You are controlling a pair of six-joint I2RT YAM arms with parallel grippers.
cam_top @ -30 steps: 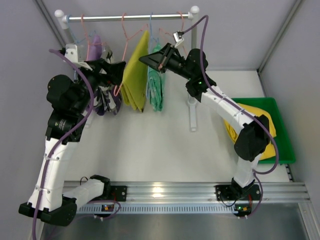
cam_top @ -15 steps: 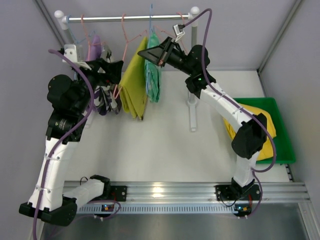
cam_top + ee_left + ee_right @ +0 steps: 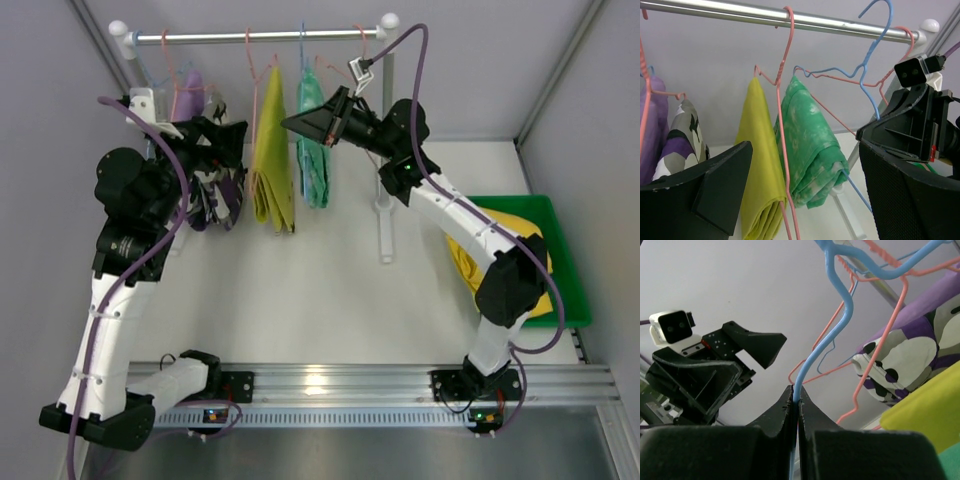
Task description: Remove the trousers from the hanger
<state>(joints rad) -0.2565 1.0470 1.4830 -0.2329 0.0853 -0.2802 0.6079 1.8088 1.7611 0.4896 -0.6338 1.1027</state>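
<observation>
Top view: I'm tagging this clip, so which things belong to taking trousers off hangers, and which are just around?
Job: mint green trousers, blue hanger pinched by right gripper, olive-yellow trousers, bright yellow trousers in the green tray.
Bystanders: lilac garment, camouflage garment, rail.

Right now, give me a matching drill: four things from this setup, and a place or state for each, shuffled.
Things:
1. mint trousers
2. olive trousers
3. yellow trousers
4. right gripper

Places or states:
A. lying in the green tray
B. shut on the blue hanger
C. hanging next to the camouflage garment
D. hanging closest to the right gripper

Pairs: 1-D, 2-C, 3-A, 4-B
</observation>
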